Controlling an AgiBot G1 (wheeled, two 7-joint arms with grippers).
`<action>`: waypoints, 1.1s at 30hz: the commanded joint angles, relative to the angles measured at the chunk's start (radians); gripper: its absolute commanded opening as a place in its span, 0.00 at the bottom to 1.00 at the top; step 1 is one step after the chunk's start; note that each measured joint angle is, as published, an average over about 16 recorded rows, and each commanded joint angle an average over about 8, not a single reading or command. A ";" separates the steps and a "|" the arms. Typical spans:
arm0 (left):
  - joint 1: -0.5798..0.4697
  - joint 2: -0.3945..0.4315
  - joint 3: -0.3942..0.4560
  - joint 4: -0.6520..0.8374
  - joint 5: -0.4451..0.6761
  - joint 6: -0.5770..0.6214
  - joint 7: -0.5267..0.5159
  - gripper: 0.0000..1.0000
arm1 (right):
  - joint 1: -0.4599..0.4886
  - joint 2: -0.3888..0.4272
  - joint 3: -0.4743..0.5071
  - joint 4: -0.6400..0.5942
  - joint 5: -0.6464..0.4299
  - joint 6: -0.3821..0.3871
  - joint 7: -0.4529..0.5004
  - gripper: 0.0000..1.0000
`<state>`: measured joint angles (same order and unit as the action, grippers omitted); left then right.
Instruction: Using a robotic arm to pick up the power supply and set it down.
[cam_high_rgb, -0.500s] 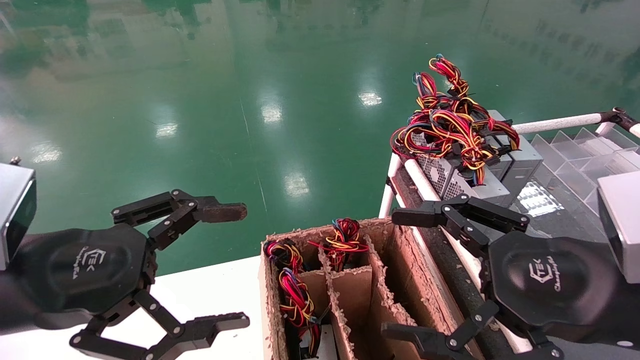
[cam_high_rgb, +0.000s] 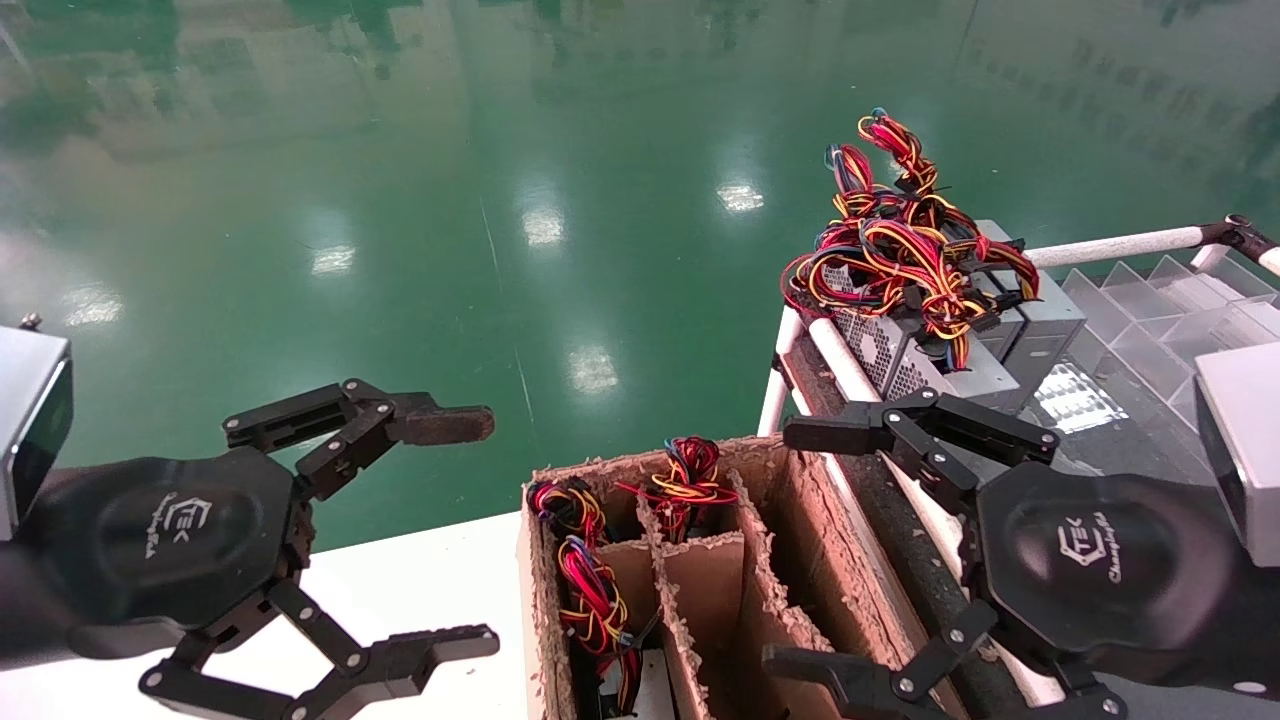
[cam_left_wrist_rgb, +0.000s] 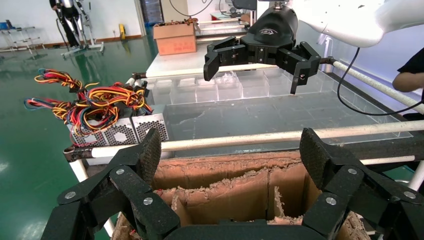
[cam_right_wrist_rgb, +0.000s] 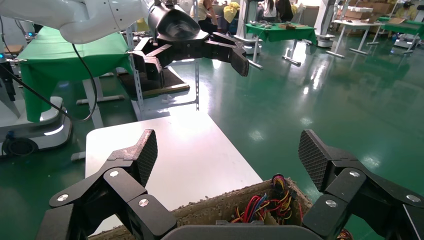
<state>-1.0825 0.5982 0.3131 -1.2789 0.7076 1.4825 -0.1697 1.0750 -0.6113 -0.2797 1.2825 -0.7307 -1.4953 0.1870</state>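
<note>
Nothing is picked up yet: my right gripper (cam_high_rgb: 800, 545) hangs spread wide and empty over the cardboard box (cam_high_rgb: 760, 560), the power supply (cam_high_rgb: 905, 345) sits untouched at its one o'clock, left gripper (cam_high_rgb: 480, 530) idle, splayed.

Wires (cam_high_rgb: 900, 235) cover most of the power supply (cam_high_rgb: 905, 365). The right pincer (cam_high_rgb: 800, 545) has its lower finger cut off by the head view's bottom edge.

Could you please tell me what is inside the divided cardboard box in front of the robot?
Bundles of red, yellow and black wires stick up from the left compartments of the cardboard box. Whatever they attach to sits deeper, mostly hidden by the dividers. The right compartment's bottom cannot be seen.
</note>
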 joint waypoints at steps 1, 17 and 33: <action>0.000 0.000 0.000 0.000 0.000 0.000 0.000 0.00 | 0.000 0.000 0.000 0.000 0.000 0.000 0.000 1.00; 0.000 0.000 0.000 0.000 0.000 0.000 0.000 0.00 | 0.000 0.000 0.000 0.000 0.000 0.000 0.000 1.00; 0.000 0.000 0.000 0.000 0.000 0.000 0.000 0.00 | 0.000 0.000 0.000 0.000 0.000 0.000 0.000 1.00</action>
<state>-1.0825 0.5982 0.3131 -1.2789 0.7076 1.4825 -0.1697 1.0750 -0.6113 -0.2797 1.2825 -0.7307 -1.4953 0.1870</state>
